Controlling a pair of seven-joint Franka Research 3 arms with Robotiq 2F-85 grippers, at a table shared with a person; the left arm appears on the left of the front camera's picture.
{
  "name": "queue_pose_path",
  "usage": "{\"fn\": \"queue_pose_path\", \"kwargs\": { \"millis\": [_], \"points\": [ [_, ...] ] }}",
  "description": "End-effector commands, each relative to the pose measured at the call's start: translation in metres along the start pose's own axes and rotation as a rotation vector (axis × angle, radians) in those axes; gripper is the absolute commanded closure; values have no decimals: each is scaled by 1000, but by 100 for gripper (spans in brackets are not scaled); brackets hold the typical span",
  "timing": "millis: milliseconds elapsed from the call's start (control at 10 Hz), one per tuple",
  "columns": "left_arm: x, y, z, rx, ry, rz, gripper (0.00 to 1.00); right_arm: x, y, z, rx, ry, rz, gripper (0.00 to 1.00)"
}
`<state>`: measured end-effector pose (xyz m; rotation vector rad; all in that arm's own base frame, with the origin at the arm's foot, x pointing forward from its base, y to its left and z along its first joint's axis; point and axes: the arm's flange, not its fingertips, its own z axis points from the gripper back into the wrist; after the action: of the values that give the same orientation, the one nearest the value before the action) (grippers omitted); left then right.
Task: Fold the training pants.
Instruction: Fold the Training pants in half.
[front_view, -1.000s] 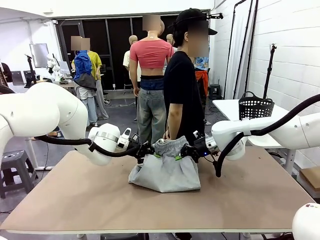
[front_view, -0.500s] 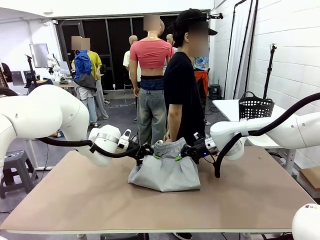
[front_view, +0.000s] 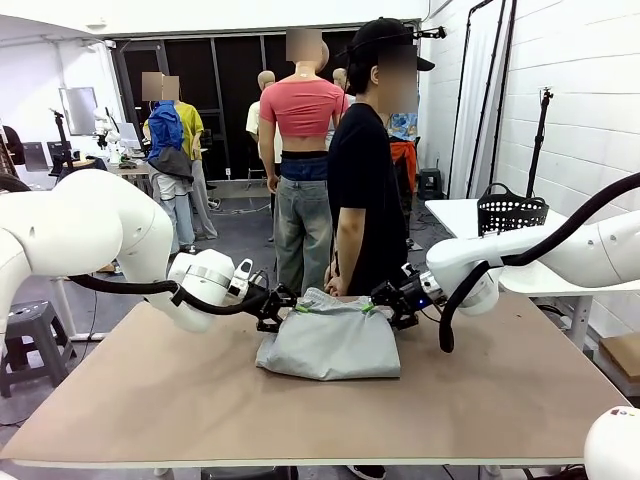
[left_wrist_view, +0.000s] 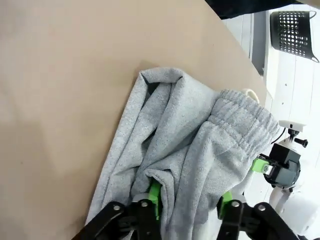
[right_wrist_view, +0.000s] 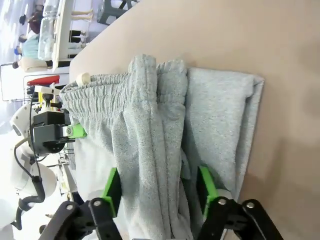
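Note:
The training pants (front_view: 330, 345) lie in a flat, folded grey bundle at the middle of the far half of the table, waistband toward the person. My left gripper (front_view: 283, 308) sits at the bundle's left top corner and my right gripper (front_view: 385, 305) at its right top corner. In the left wrist view the training pants (left_wrist_view: 190, 130) run between the spread green pads of my left gripper (left_wrist_view: 189, 197), which is open. In the right wrist view the elastic waistband of the training pants (right_wrist_view: 165, 125) lies between the wide-apart pads of my right gripper (right_wrist_view: 158, 187), also open.
A person (front_view: 365, 170) in a black shirt stands right behind the pants at the table's far edge. The brown table (front_view: 150, 400) is bare in front and to both sides. A black mesh basket (front_view: 510, 212) stands on a white table at the far right.
Both grippers went from shut on the waistband to open. The raised top of the pants has dropped and the bundle now lies flat on the table.

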<state>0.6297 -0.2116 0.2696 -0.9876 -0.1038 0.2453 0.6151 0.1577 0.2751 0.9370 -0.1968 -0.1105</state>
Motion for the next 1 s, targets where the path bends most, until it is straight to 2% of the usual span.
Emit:
{"fn": "queue_pose_path", "kwargs": {
  "millis": [0,600,700,800,900],
  "points": [
    [-4,-1,17,33,-14,28,0,-10,3,13,-56,-28,-43,0],
    [-24,-27,77,48,-130,-28,0,-20,26,61,-78,-105,-36,0],
    [-25,-28,82,49,-145,-34,0,-20,30,62,-96,-115,-19,0],
    [-18,-24,82,3,-112,-49,0,-5,18,52,-56,-74,-13,0],
    [-17,-31,77,29,-129,-26,0,-5,18,52,-56,-74,-13,0]
  ]
}}
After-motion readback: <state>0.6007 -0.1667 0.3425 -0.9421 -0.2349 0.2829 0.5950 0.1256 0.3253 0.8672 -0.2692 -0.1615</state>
